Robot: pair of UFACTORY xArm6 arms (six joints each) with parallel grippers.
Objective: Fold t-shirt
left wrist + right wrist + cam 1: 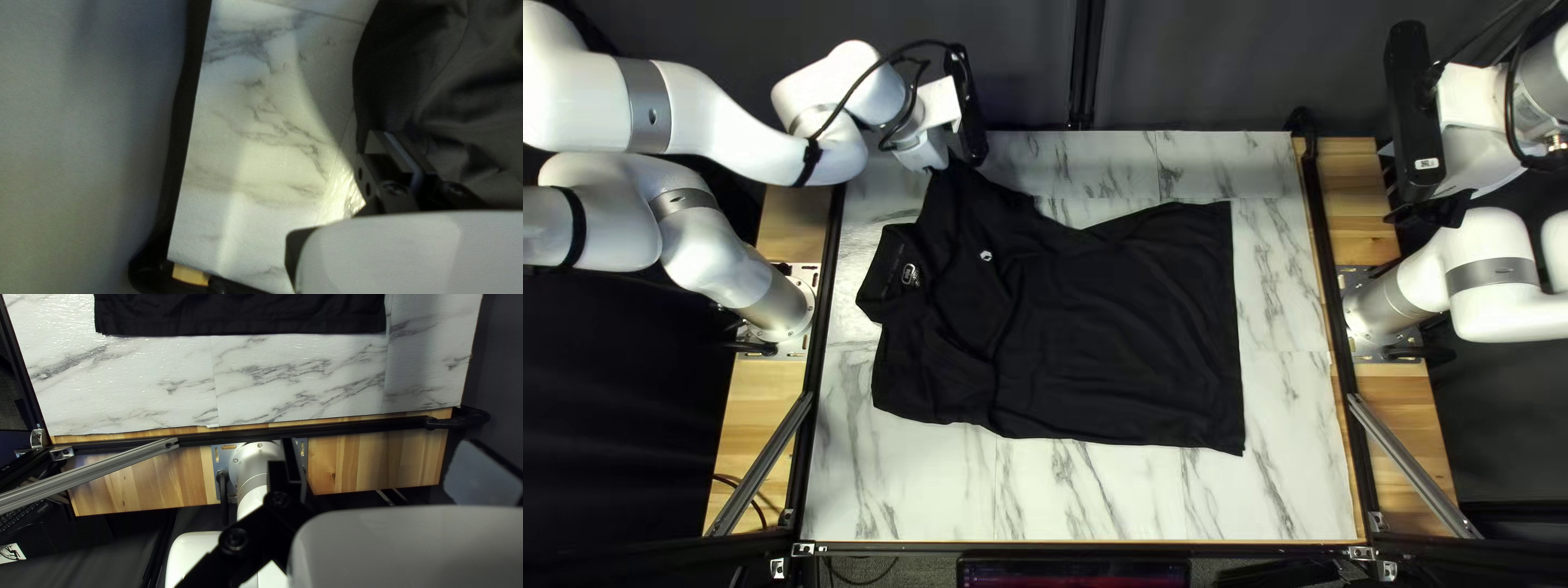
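"Black fabric: that is our shirt (1111,338), lying across the middle of the table (1133,495), which has a white surface with grey marble veins."

"Which way does it face?"

"Its collar (891,278) is toward the left of the top left view, with the hem (1236,338) toward the right. A small white logo (986,256) sits on the chest. Loose creases run through the body, and the far-side sleeve (956,196) stretches to a peak near the table's far edge."

"What meets that peak?"

"Our left gripper (941,166). Its fingers (376,144) are pressed together, pinching the shirt at that sleeve. Beside them, our left wrist view shows dark folds on one side and bare marble on the other."

"And our right gripper (1432,209)?"

"It is empty, with its two fingers (291,468) spread wide. It hangs beyond the table's right edge, well apart from the shirt. Our right wrist view shows our right arm's white base (256,463) past the fingers, then a wooden strip (376,460), bare marble and the straight hem."
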